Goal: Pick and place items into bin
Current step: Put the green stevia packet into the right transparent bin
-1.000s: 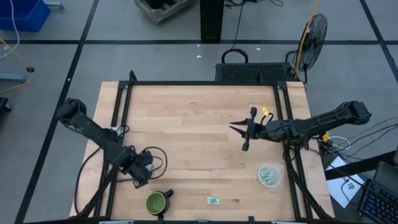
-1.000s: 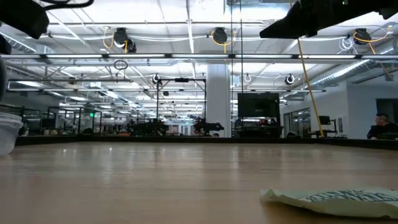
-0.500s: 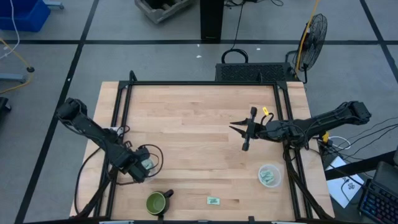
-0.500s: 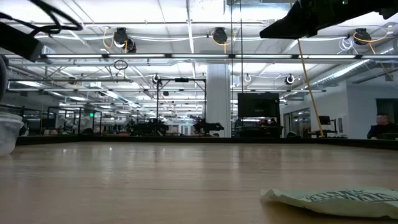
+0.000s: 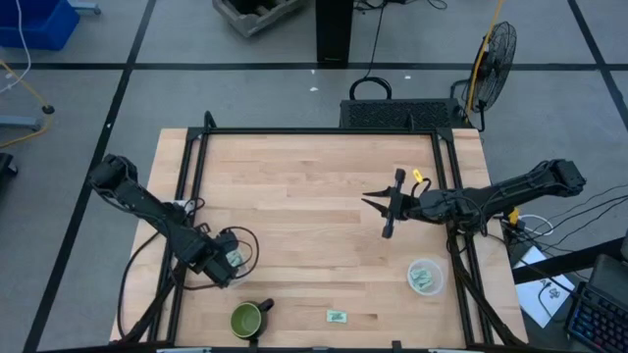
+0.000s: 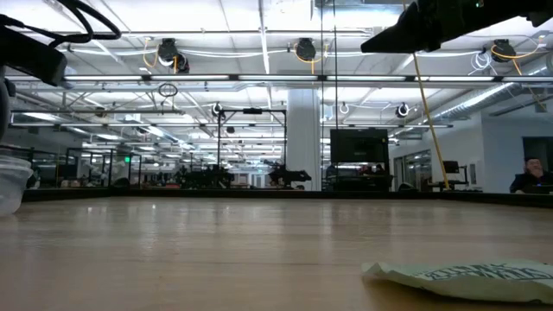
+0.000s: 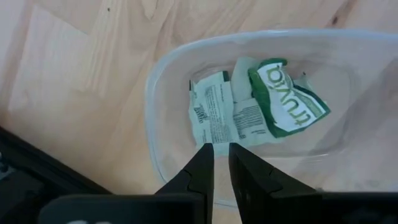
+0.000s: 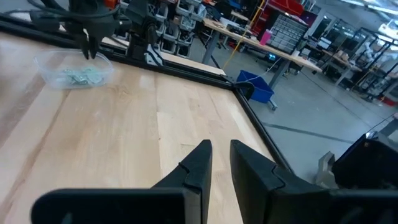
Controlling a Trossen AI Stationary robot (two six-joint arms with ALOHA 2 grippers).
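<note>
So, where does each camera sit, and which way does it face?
High: above table, facing down; left arm, right arm show.
Low: at table height, facing the room; arms overhead.
Left wrist: over clear cup, own fingers below.
Right wrist: looks across table; own fingers.
Shared: high and left wrist show that cup of packets.

Straight below my left hand sits a clear bin holding packets: flat, pale green-and-white wrappers, crumpled and overlapping. One lies face up with green lettering, tilted over two lying print side up. They rest on the bin's floor just ahead of my fingertips, not touching them.

One more packet lies flat on the tabletop, well apart from both my hands, nearer the left one. A second clear bin with packets inside stands near my right hand, apart from it.
</note>
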